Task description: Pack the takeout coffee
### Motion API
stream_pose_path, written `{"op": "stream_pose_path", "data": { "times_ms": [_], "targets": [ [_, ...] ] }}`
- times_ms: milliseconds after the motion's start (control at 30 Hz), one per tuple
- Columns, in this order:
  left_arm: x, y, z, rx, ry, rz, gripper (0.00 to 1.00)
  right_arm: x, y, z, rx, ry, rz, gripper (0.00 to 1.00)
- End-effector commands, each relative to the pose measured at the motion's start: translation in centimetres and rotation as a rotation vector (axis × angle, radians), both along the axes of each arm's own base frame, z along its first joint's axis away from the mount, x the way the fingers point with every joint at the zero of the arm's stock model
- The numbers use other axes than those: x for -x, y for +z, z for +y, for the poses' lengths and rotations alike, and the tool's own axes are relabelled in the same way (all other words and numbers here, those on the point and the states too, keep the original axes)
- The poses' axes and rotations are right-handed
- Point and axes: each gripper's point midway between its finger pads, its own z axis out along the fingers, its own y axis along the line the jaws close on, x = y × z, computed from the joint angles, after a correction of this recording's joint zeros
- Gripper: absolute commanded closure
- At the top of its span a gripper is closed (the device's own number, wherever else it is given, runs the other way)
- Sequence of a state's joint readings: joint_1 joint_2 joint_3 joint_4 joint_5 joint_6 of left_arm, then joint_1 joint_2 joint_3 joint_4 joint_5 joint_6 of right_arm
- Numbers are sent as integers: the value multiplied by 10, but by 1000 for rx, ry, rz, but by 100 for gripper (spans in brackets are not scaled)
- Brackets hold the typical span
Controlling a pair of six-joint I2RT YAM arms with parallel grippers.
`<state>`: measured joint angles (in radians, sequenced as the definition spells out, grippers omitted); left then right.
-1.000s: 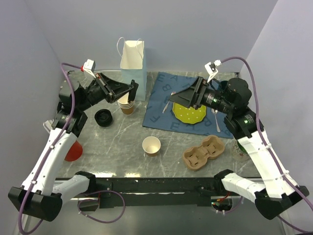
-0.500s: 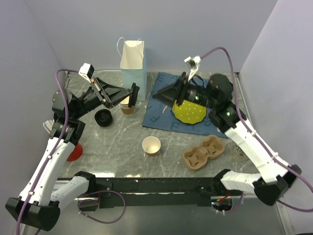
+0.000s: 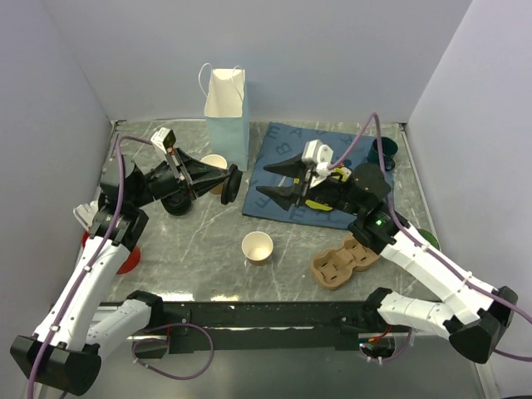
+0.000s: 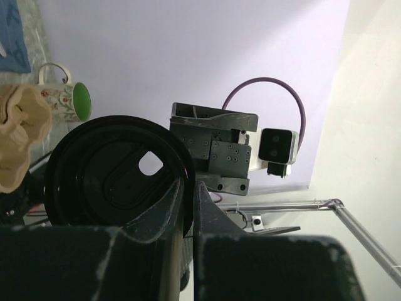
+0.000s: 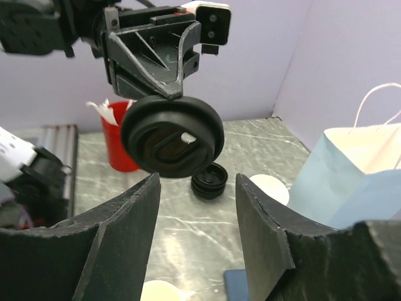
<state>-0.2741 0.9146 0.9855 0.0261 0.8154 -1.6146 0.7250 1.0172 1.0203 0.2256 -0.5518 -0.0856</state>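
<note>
Two sets of fingers face each other over the middle of the surface. The left fingers (image 3: 209, 175) are clamped on the rim of a round black lid (image 3: 233, 184). They hold it on edge in the air, slightly toward 10 o'clock from the centre. In the left wrist view, the lid (image 4: 119, 182) is pinched at its right edge. In the right wrist view, it (image 5: 172, 135) hangs face-on below those fingers.

The right fingers (image 3: 278, 169) are spread apart and grip nothing. Their tips point toward 9 o'clock at the lid, near it but not touching.

An open-topped paper cup (image 3: 214, 163) stands at 11 o'clock, just beside the base of a paper bag (image 3: 224, 100) at 12 o'clock. A blue cloth (image 3: 274, 150) lies at 1 o'clock. A cream cup (image 3: 257, 247) stands toward 6 o'clock, and a cardboard cup carrier (image 3: 345, 259) lies at 5 o'clock. A stack of black lids (image 5: 210, 180) sits on the surface near a red cup (image 5: 116, 147).
</note>
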Motion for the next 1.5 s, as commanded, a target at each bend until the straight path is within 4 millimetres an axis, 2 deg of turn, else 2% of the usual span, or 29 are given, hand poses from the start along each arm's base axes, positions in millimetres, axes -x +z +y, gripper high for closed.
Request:
{"op": "stream_pose_path", "data": {
  "times_ms": [0,100,300,400,633,800,1100,1267,1467],
  "targets": [
    [16,13,-1,59,-56,38,94,-1,25,10,-5,-18,-188,43],
    [15,17,-1,92,-63,45,94,-6,16,21,19,-24,-218,46],
    [15,20,-3,72,-66,63,94,-14,22,31,15,-35,-249,51],
    [17,23,-1,87,-66,60,94,-15,22,36,23,-30,-260,52],
    [16,17,-1,82,-57,82,94,-12,22,43,24,-7,-267,55],
    [18,17,-1,81,-59,87,94,-8,24,47,20,9,-274,62],
    [19,12,0,73,-51,107,94,-4,28,46,9,7,-282,60],
    [20,12,1,75,-45,112,94,-2,29,45,2,5,-280,63],
    [20,12,1,74,-43,120,94,1,33,47,-7,14,-286,59]
  ]
}}
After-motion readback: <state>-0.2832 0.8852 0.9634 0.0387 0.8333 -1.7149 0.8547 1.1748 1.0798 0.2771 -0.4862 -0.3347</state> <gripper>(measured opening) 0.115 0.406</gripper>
